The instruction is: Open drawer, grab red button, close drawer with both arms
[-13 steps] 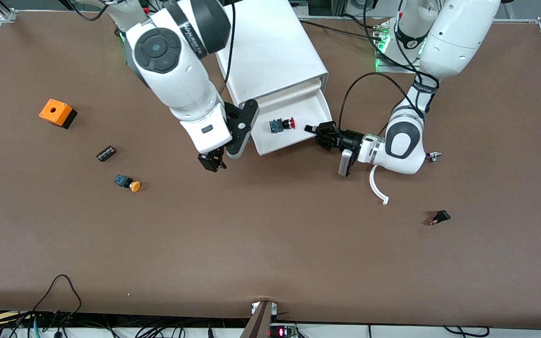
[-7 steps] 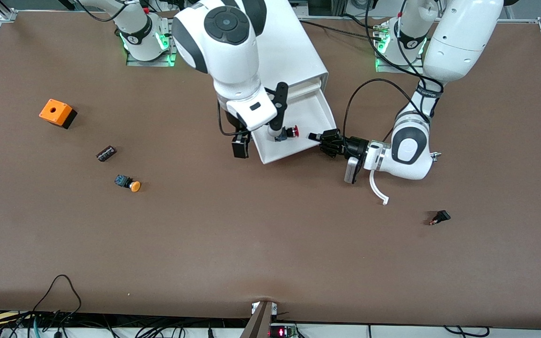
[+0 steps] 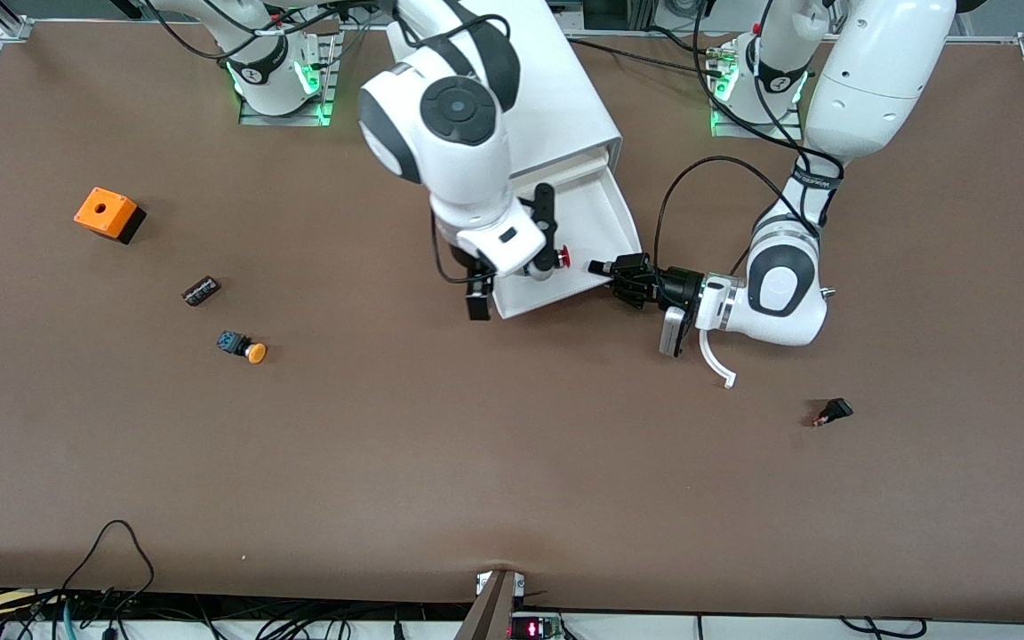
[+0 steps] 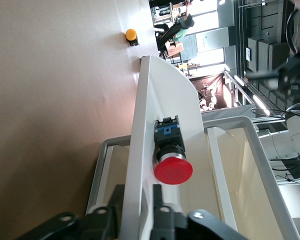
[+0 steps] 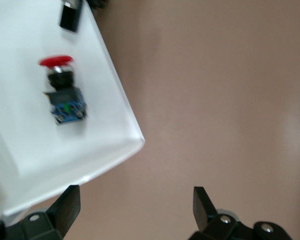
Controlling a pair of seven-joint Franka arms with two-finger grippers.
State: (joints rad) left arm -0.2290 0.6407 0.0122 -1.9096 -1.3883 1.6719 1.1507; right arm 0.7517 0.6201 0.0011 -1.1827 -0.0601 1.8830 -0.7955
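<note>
Two grippers are at the open drawer [image 3: 548, 302]. The left gripper [image 3: 599, 267] is at the front wall's corner; whether it is clamped on the wall cannot be told. The right gripper [image 5: 135, 200] hangs over the other front corner, jaws wide apart and empty. The button [image 4: 172, 160] lies on its side in the drawer, just inside the front wall. The cabinet [image 3: 539, 98] stands farther from the front camera.

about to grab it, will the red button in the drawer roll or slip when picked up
The button lies on its side in the drawer, so its round red head may let it roll. Its blocky blue-black body probably offers flatter, surer grip faces. It looks rigid and light.
</note>
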